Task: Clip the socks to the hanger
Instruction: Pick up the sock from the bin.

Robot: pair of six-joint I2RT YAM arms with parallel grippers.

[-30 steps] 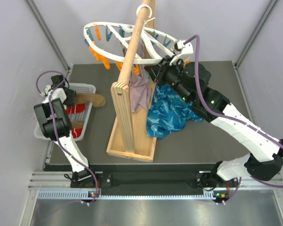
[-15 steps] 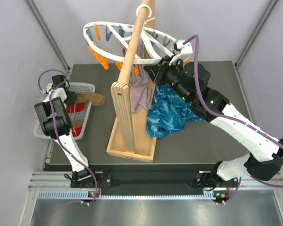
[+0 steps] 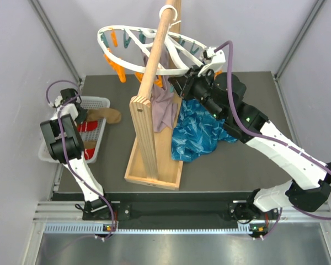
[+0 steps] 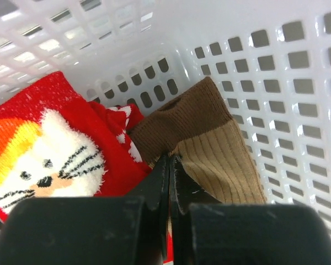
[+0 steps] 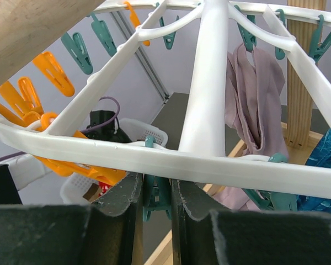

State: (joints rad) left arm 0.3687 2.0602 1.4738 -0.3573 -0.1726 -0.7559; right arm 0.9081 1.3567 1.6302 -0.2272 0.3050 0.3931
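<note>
Pick-up step: a sock pinched in the basket, a peg gripped at the hanger.

My left fingers [image 4: 169, 165] are pressed together on a fold of the tan-brown sock [image 4: 209, 138], which lies in the white mesh basket [image 4: 298, 83] beside a red sock [image 4: 49, 149]. My right fingers [image 5: 157, 185] are clamped on a teal peg [image 5: 156, 194] hanging under the rim of the hanger [image 5: 209, 83], where a mauve cloth [image 5: 254, 94] is already clipped. As I judge it, I must next lift the sock clear of the basket, carry it up to the right side, and squeeze that peg open to take the cuff.
</note>
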